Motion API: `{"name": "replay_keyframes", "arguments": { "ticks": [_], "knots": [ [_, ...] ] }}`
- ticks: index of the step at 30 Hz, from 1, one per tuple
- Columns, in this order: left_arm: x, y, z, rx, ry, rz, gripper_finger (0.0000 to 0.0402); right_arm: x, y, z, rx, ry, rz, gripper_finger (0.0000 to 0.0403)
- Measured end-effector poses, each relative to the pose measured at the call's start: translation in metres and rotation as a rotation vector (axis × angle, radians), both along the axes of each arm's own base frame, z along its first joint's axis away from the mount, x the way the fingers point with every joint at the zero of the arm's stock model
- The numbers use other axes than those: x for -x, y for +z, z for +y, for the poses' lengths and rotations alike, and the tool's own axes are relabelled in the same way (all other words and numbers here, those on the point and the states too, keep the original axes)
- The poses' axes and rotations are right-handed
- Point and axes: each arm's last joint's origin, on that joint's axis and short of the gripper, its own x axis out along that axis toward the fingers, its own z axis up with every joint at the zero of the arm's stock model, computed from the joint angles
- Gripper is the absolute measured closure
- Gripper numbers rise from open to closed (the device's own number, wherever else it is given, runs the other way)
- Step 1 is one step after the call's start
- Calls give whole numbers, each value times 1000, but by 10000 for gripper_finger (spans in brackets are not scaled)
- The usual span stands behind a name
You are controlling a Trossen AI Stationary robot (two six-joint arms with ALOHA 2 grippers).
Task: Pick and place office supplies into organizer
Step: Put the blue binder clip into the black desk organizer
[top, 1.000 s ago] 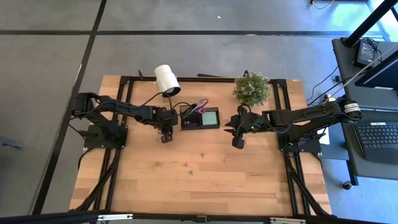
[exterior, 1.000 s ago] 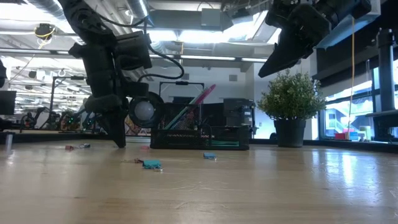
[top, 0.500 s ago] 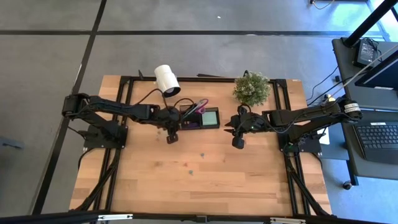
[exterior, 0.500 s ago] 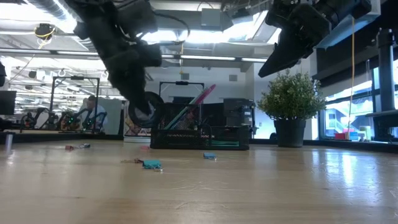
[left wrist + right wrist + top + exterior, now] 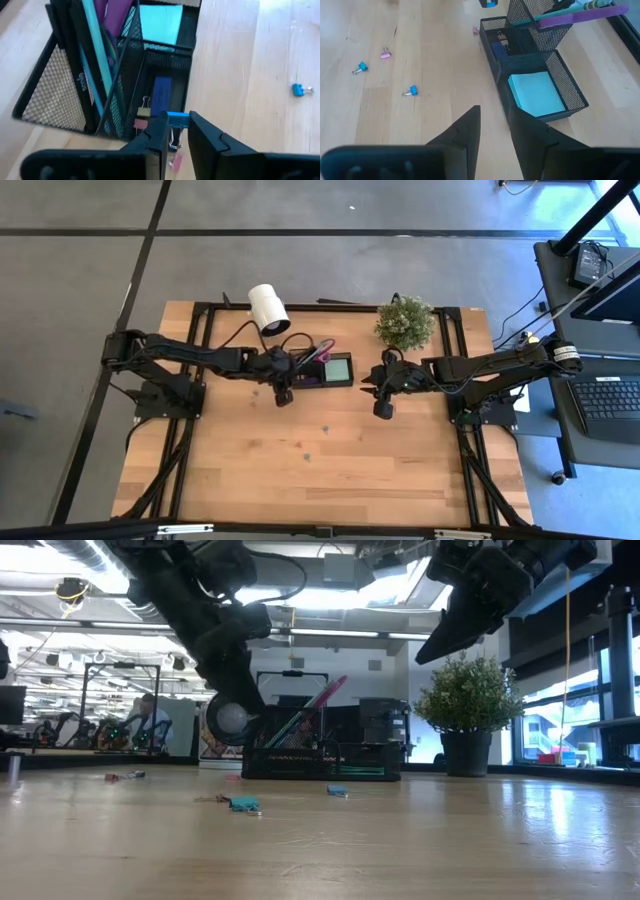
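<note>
The black mesh organizer stands at the table's far middle; its taller section holds pens and purple-handled scissors, its lower one a mint-green sticky pad. Small clips lie in a narrow compartment. My left gripper hovers at the organizer's near left corner, shut on a small blue binder clip. My right gripper hangs to the right of the organizer, open with nothing between its fingers. Loose blue clips and a pink clip lie on the wood. My left gripper pinches the blue binder clip between its two fingertips. The blue body shows at the free ends and the wire handles sit farther back between the fingers. The fingers slant down from the table's left. The clip is lifted clear of the table.
A white lamp stands at the far left, a small green plant at the far right. A pink clip lies below my left gripper. Bare wood spreads over the near half of the table.
My left gripper has risen from the table and gone toward the organizer, tipping from pointing steeply down to a slant. My right gripper has kept still.
</note>
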Motion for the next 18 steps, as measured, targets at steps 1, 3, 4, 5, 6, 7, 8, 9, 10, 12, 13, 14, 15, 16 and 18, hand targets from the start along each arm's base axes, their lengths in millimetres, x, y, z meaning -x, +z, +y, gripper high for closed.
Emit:
{"name": "replay_keyframes", "arguments": {
  "ticks": [1,3,4,5,6,7,8,9,10,12,13,14,15,16,18],
  "knots": [
    [-1,-1,0,-1,0,-6,348,0,0,0,5,4,1,296],
    [-6,-3,1,-3,0,-26,348,0,0,0,13,11,3,296],
    [-7,-5,1,-3,0,-26,348,0,0,0,13,11,3,296],
    [-8,-8,1,-2,0,-18,348,0,0,0,13,11,3,296],
    [-9,-11,1,-1,0,-7,348,0,0,0,13,11,3,296],
    [-10,-13,1,0,0,4,348,0,0,0,12,10,3,296],
    [-10,-15,1,1,0,13,348,0,0,0,12,10,3,296],
    [-10,-17,1,2,1,22,348,0,0,0,12,10,3,296],
    [-11,-19,1,-1,4,27,348,0,0,0,12,10,3,296],
    [-11,-22,2,-11,13,45,348,0,0,0,11,10,2,296],
    [-11,-23,2,-21,22,48,348,0,0,0,11,10,2,296],
    [-12,-24,3,-33,32,49,348,0,0,0,11,9,2,296],
    [-12,-24,3,-38,38,55,348,0,0,0,10,9,2,296],
    [-12,-25,3,-38,38,60,348,0,0,0,10,9,2,296],
    [-13,-27,3,-38,38,65,347,0,0,0,10,9,3,296]
  ]
}}
